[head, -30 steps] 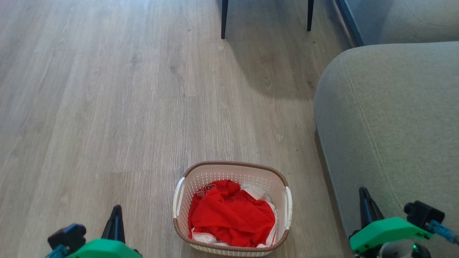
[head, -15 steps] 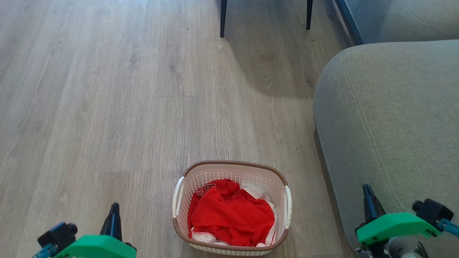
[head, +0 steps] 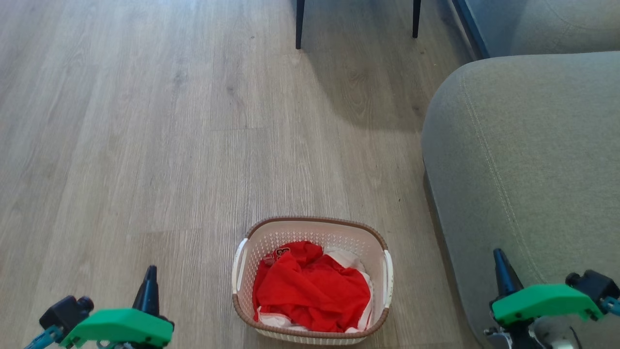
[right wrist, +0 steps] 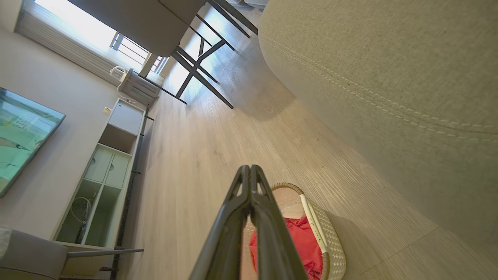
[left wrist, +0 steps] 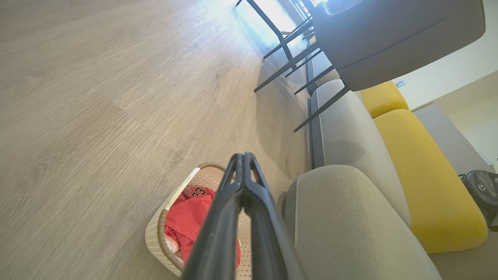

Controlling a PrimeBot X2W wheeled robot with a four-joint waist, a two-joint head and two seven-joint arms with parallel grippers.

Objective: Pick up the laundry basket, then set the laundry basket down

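Left gripper (left wrist: 243,156) and right gripper (right wrist: 249,168) hung closed tight and empty, either side of the laundry basket (head: 315,235), which held a red jersey (head: 310,291) and perhaps white cloth (head: 347,260).

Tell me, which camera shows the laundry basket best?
The head view: the laundry basket stands whole, rim and both handles clear. In the wrist views, the left gripper and right gripper each hide part of it.
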